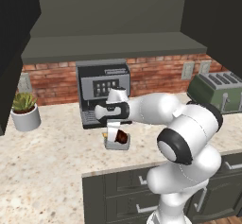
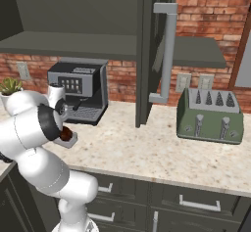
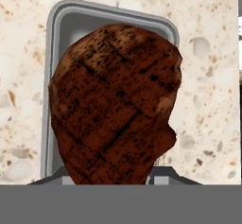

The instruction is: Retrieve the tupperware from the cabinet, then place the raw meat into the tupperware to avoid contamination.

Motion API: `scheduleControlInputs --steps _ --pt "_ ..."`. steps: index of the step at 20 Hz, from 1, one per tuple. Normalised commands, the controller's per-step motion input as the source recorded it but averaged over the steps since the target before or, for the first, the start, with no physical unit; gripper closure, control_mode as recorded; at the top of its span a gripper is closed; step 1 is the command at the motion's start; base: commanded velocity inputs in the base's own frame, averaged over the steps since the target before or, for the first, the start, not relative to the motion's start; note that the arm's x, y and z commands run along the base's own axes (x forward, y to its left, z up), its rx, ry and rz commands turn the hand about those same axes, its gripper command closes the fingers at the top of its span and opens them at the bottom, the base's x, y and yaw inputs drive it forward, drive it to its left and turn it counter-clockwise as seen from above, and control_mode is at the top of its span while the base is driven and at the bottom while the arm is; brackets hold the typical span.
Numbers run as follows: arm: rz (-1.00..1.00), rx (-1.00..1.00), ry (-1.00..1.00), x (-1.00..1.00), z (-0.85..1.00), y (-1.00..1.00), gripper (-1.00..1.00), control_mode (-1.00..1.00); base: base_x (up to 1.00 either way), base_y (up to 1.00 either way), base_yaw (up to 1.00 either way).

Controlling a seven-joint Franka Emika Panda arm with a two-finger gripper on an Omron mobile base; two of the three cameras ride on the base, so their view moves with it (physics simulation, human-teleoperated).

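The counter (image 1: 52,171) lies bare from its near edge up to the tupperware (image 1: 116,144), which sits a little back from that edge, just in front of the coffee machine (image 1: 103,90). The gripper (image 1: 117,135) points straight down over the container, clamped on the raw meat (image 3: 116,100), which hangs above the grey tray's rim. The white arm reaches leftward, elbow bent high. Farther right, the cabinet (image 2: 152,50) door stands open beside the toaster (image 2: 211,113); a potted plant (image 1: 24,109) stands at the far left.
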Motion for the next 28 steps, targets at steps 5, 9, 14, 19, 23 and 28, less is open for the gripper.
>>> scheduleControlInputs --steps 5,9,14,19,23,28 --pt "0.00 0.04 0.00 0.00 -0.11 -0.33 1.00 -1.00 0.00 0.00 0.00" --pt "0.00 0.01 0.00 0.00 -0.07 -0.15 1.00 -1.00 0.00 0.00 0.00" --pt "0.00 0.00 0.00 0.00 0.00 0.00 1.00 -1.00 0.00 0.00 0.00" --pt "0.00 0.00 0.00 0.00 0.00 0.00 1.00 -1.00 0.00 0.00 0.00" --pt "0.00 0.00 0.00 0.00 0.00 0.03 1.00 -1.00 0.00 0.00 0.00" --pt "0.00 0.00 0.00 0.00 -0.02 0.05 -1.00 -1.00 0.00 0.00 0.00"
